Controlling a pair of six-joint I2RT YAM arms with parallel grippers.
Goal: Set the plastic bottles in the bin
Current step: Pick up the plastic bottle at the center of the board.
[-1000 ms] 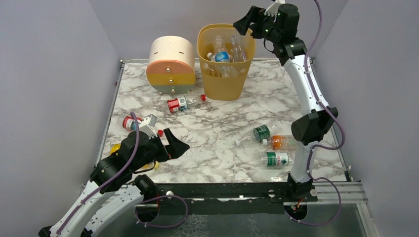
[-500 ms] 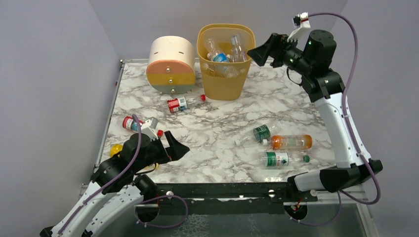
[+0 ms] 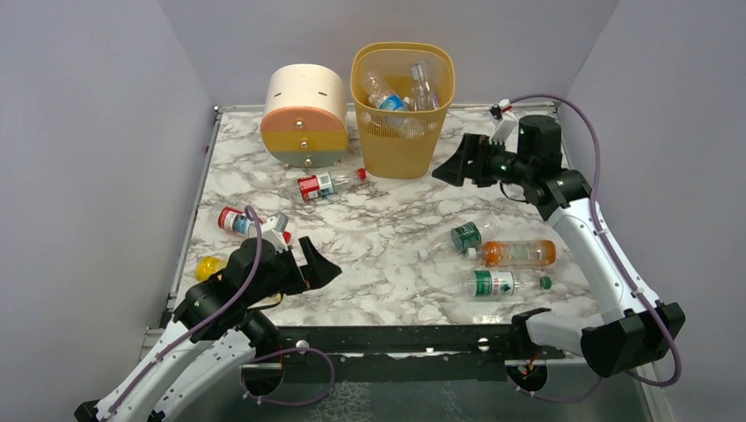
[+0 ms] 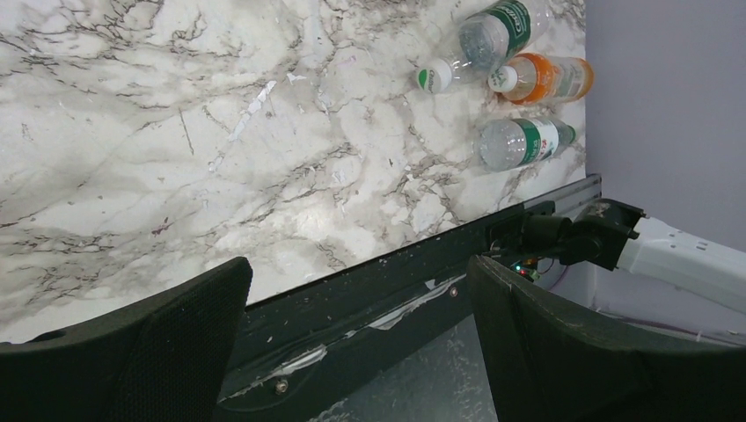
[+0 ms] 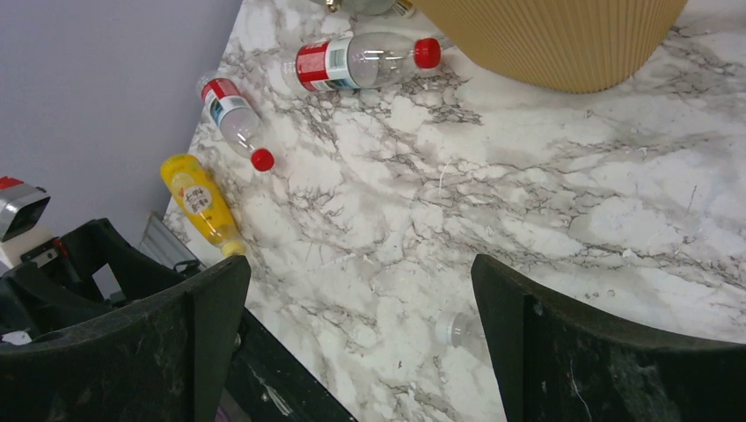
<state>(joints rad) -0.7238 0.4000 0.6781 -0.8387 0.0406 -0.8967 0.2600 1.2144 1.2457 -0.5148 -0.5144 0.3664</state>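
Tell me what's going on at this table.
Two robot arms are moving plastic bottles into the yellow bin, which already holds several. At this moment neither arm carries anything: the right gripper hangs open over the table just right of the bin, and the left gripper sits open and low near the front-left corner. Six bottles lie on the marble, three by the right edge and three on the left side.

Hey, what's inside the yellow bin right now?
The bin holds several clear plastic bottles, among them a blue-labelled bottle, leaning near the top. Its wall hides the lower part, so the exact count cannot be told.
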